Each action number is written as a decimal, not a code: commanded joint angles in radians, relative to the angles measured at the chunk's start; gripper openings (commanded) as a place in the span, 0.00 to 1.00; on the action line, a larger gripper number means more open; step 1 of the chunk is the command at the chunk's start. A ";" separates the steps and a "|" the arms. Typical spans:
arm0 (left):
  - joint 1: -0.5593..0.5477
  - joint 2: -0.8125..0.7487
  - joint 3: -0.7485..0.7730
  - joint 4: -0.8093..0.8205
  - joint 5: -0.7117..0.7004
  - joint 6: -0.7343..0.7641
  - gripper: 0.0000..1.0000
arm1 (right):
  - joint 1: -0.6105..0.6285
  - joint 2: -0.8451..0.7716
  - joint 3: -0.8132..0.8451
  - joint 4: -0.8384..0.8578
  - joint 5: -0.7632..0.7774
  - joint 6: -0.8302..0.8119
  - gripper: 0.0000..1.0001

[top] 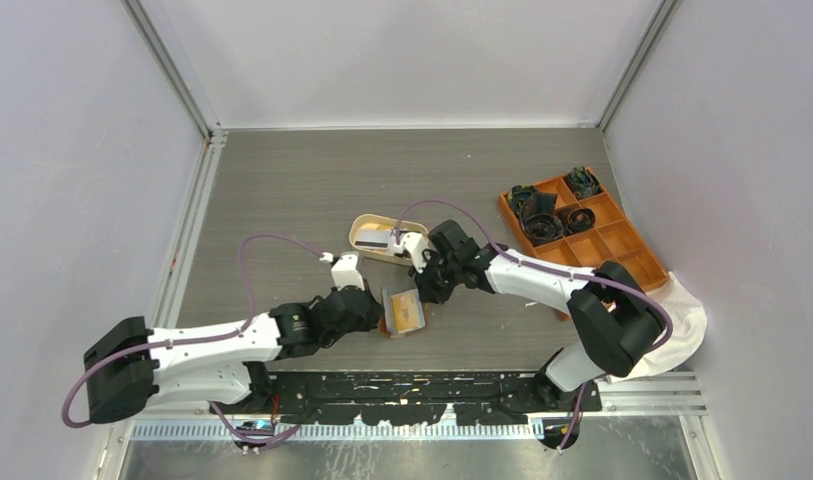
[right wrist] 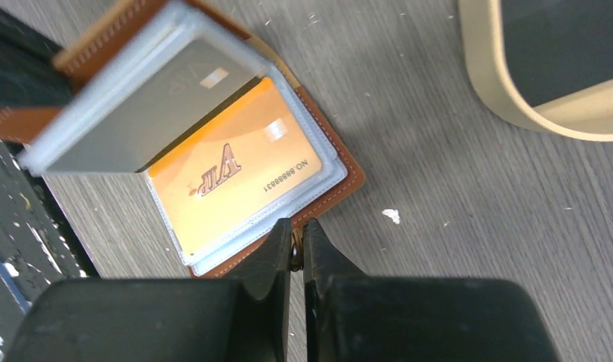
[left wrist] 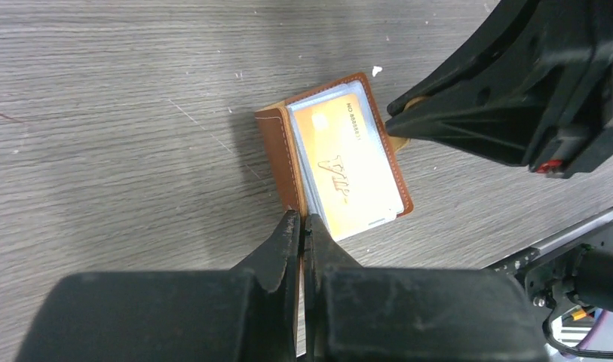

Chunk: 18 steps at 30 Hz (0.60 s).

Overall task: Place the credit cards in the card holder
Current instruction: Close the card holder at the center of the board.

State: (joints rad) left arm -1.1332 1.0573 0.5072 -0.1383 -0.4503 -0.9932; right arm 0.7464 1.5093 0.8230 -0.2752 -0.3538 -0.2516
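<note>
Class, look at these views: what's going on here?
Both arms are working on the open brown card holder in the middle of the table. The left gripper is shut on its raised cover, and the right gripper pinches the opposite edge of the flat half. An orange card sits in a clear sleeve. The cream tray stands just beyond.

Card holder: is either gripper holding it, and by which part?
Left gripper pinches the raised cover edge of the card holder; right gripper is closed on its opposite edge, apparently the snap tab.
</note>
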 commanded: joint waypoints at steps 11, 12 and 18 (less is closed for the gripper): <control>0.048 0.368 0.179 0.367 0.218 0.067 0.31 | -0.086 0.019 0.016 0.090 -0.121 0.170 0.01; 0.055 0.380 0.181 0.377 0.233 0.067 0.33 | -0.092 0.020 0.017 0.089 -0.124 0.175 0.01; 0.068 0.360 0.145 0.437 0.255 0.111 0.44 | -0.151 0.015 0.022 0.085 -0.167 0.192 0.01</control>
State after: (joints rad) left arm -1.0748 1.4509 0.6540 0.1825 -0.2310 -0.9321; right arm 0.6292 1.5360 0.8227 -0.2306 -0.4591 -0.0902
